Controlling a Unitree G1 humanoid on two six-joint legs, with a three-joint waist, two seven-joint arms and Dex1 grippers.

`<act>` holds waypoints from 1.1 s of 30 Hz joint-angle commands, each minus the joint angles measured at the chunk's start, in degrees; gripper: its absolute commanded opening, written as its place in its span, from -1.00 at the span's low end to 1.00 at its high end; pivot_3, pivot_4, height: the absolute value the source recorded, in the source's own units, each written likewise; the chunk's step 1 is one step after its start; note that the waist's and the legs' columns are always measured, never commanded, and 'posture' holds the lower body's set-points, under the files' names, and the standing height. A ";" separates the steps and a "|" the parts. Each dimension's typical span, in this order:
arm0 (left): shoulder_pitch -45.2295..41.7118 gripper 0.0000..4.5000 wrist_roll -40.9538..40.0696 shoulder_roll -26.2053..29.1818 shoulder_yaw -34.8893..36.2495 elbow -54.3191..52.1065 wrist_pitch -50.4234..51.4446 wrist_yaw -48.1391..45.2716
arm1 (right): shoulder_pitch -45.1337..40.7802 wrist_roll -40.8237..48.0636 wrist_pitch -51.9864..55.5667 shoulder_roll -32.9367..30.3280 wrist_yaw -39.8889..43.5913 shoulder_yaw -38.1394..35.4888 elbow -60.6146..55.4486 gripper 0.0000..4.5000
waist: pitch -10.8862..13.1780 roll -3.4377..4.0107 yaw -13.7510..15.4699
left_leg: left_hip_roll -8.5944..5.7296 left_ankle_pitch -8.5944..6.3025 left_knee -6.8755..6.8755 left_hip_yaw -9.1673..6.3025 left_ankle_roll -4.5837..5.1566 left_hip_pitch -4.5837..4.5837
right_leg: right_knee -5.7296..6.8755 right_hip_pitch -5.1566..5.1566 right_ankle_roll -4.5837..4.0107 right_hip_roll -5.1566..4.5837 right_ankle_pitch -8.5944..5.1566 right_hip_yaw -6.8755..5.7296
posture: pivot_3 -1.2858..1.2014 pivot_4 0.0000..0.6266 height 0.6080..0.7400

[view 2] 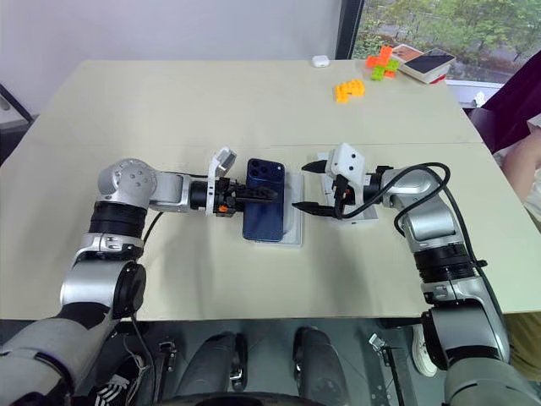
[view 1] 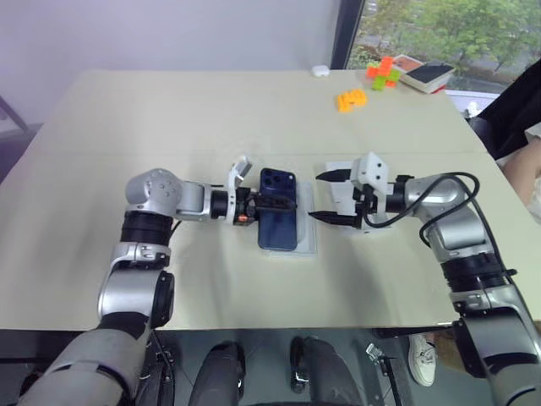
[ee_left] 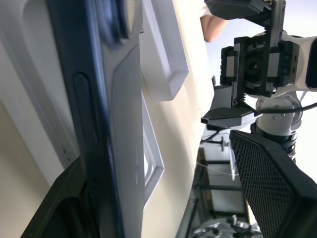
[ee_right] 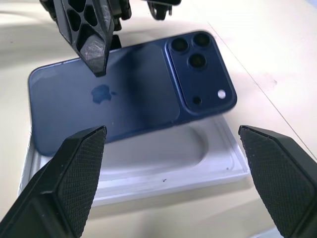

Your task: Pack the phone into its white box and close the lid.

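From the head cameras, the slim, glossy navy-blue phone [view 1: 278,210] is lying askew on a shallow white rectangular tray [view 1: 308,227] on the pale worktop [view 1: 169,127], with the left claw [view 1: 272,204] spreading apart over it, gripping nothing, so it probably needs squaring before release. In the left wrist camera, the phone's edge is riding above the tray's rim. In the right wrist camera, the right claw [ee_right: 176,173] is gaping wide beside the tray, ready to nudge the phone flat.

Both arms reach inward, left gripper [view 2: 258,196] and right gripper [view 2: 311,187] fingers apparently spread apart.
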 commanded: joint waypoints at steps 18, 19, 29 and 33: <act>-2.46 0.61 4.20 1.54 -2.39 -0.49 2.60 -2.95 | -2.26 -0.05 -1.50 1.71 -0.86 -0.33 0.01 1.00 | 0.00 0.00 -0.22 | 0.00 0.00 0.07 0.01 0.00 0.03 | 0.14 0.00 0.00 0.00 0.00 0.02 | 0.03 -0.52 1.00; -2.51 0.61 3.90 1.96 -2.29 -0.71 3.04 -3.36 | -2.19 -0.09 -1.60 1.77 -0.91 -0.31 0.09 1.00 | 0.00 0.00 -0.26 | -0.01 0.00 0.07 0.01 0.00 0.05 | 0.15 0.00 0.00 0.00 0.00 0.03 | 0.03 -0.52 1.00; -2.99 0.61 5.59 4.42 -2.38 -1.63 0.82 -4.42 | -2.70 -0.59 -2.15 2.56 -1.26 0.02 1.16 1.00 | 0.00 0.00 -0.17 | 0.00 0.01 0.18 0.01 -0.01 0.07 | 0.35 -0.01 0.00 -0.03 0.00 0.06 | 0.03 -0.52 1.00; -2.25 0.61 6.88 4.57 -2.63 -0.95 -1.60 -4.65 | -2.62 -0.47 -1.74 2.66 -1.28 0.13 0.95 1.00 | 0.00 0.00 -0.17 | 0.01 -0.01 0.45 0.00 0.01 0.06 | 0.54 -0.01 0.00 -0.02 -0.01 0.07 | 0.03 -0.52 1.00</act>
